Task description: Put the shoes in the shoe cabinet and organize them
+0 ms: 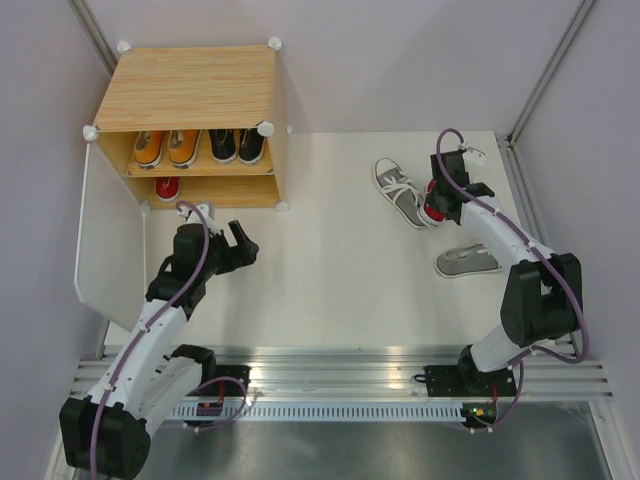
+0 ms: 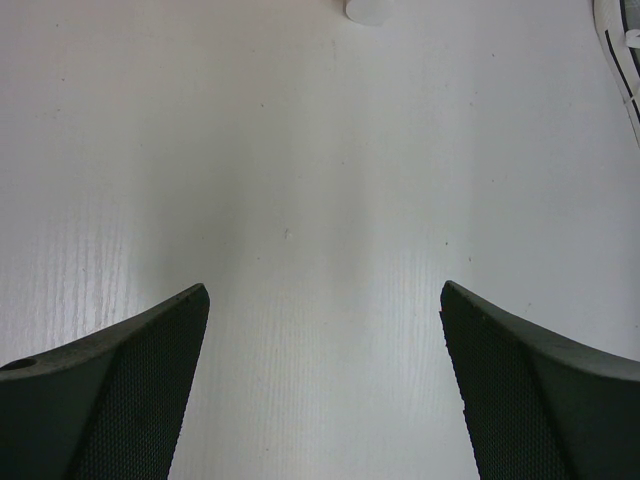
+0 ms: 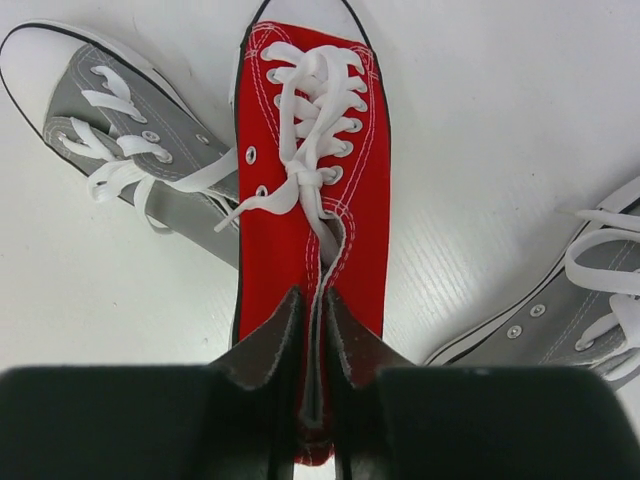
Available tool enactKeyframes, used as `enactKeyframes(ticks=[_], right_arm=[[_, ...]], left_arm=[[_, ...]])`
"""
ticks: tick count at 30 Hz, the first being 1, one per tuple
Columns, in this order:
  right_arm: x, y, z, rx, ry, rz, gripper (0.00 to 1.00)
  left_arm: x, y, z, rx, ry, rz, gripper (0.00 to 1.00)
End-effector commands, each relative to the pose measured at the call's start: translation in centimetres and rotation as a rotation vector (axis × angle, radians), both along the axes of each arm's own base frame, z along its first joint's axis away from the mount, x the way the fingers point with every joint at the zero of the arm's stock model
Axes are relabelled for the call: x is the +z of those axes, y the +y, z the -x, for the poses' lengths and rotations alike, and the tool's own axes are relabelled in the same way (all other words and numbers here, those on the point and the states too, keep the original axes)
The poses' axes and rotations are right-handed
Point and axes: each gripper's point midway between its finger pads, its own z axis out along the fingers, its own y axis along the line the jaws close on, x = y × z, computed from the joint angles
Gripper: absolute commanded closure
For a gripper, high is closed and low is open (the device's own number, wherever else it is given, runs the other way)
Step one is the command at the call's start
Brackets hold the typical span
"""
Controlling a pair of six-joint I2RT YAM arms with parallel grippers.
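The shoe cabinet (image 1: 190,85) stands at the back left with its white door (image 1: 100,240) swung open. Its upper shelf holds an orange pair (image 1: 165,148) and a black pair (image 1: 237,145); one red shoe (image 1: 167,187) sits on the lower level. My right gripper (image 1: 435,208) is shut on a second red sneaker (image 3: 312,190), pinching its collar at the heel. One grey sneaker (image 1: 400,190) lies beside it, also in the right wrist view (image 3: 130,150). Another grey sneaker (image 1: 468,262) lies nearer, also in that view (image 3: 580,300). My left gripper (image 1: 240,245) is open and empty in front of the cabinet.
The left wrist view shows bare white table (image 2: 320,200) between my fingers (image 2: 130,390), a white ball connector (image 2: 368,10) at the top and a shoe's edge (image 2: 625,50) at the far right. Grey walls enclose the table; a metal rail (image 1: 340,370) runs along the near edge.
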Motion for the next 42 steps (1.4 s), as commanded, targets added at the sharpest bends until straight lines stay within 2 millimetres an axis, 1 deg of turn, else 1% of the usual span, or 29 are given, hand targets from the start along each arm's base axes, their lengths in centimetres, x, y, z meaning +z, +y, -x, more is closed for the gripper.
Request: enactKeyframes(ticks=[1,6,8,18,21,22,23,24,25,26,27,28,29,31,32,34,35,37,38,40,41,42], right_arm=[[-0.4,0.0,1.7,-0.014,0.052,-0.005,0.81],[-0.1,0.3,1.1,-0.003,0.09,-0.004,0.68],[-0.5,0.7,1.3,-0.002,0.116,-0.028,0.63],[-3.0,1.8,1.4,0.049,0.215,-0.069,0.63],[-3.3,2.3,1.3,0.083,0.236,-0.08,0.63],[-3.4,2.4,1.3,0.099,0.242,-0.081,0.65],[-3.9,2.6,1.3,0.108,0.259,-0.084,0.73],[-3.9,2.9,1.4,0.121,0.273,-0.092,0.79],[-4.0,2.9,1.4,0.132,0.285,-0.087,0.87],[-3.9,3.0,1.2,0.144,0.287,-0.086,0.99],[-3.6,3.2,1.1,0.156,0.282,-0.09,0.99],[-3.2,3.2,0.9,0.167,0.274,-0.085,0.99],[-1.8,3.3,0.2,0.19,0.24,-0.076,0.99],[0.0,3.4,-0.5,0.217,0.21,-0.062,0.99],[2.1,3.5,-1.4,0.242,0.174,-0.049,0.99],[4.6,3.6,-2.3,0.258,0.128,-0.039,0.99],[7.1,3.8,-3.2,0.273,0.069,-0.034,0.99],[9.4,4.3,-3.8,0.288,0.015,-0.026,0.99],[11.6,4.6,-4.3,0.296,-0.039,-0.029,0.99],[13.4,6.1,-4.4,0.326,-0.084,-0.024,0.99],[14.7,6.7,-4.7,0.332,-0.121,-0.015,0.99],[15.3,8.3,-4.3,0.369,-0.138,-0.006,0.99]], left_arm=[[0.4,-0.2,-0.4,-0.01,-0.024,0.001,0.01],[0.3,-0.3,-0.3,-0.011,-0.022,0.003,0.01],[0.4,-0.2,-0.4,-0.01,-0.024,0.001,0.01],[0.6,-0.1,-0.4,-0.005,-0.033,-0.003,0.01],[0.5,-0.1,-0.4,-0.003,-0.031,-0.002,0.01],[0.5,-0.1,-0.4,-0.005,-0.032,-0.003,0.01],[0.5,-0.1,-0.4,-0.004,-0.031,-0.002,0.01],[0.6,-0.1,-0.4,-0.004,-0.033,-0.001,0.01],[0.5,-0.1,-0.4,-0.003,-0.032,-0.004,0.01],[0.6,-0.1,-0.4,-0.003,-0.034,-0.002,0.01],[0.6,0.0,-0.4,-0.001,-0.036,-0.002,0.01],[0.6,0.0,-0.4,-0.002,-0.036,-0.004,0.01],[0.6,0.0,-0.4,0.0,-0.035,-0.003,0.01],[0.6,0.0,-0.4,-0.001,-0.037,-0.004,0.01],[0.6,0.0,-0.4,-0.001,-0.035,-0.005,0.01],[0.7,0.0,-0.4,0.0,-0.038,-0.003,0.01],[0.7,0.0,-0.4,0.0,-0.036,-0.003,0.01],[0.7,0.0,-0.4,0.001,-0.036,-0.004,0.01],[0.7,0.0,-0.4,0.001,-0.036,-0.004,0.01],[0.7,0.0,-0.4,0.001,-0.037,-0.005,0.01],[0.7,0.0,-0.4,0.002,-0.037,-0.006,0.01],[0.7,0.0,-0.4,0.001,-0.037,-0.005,0.01]])
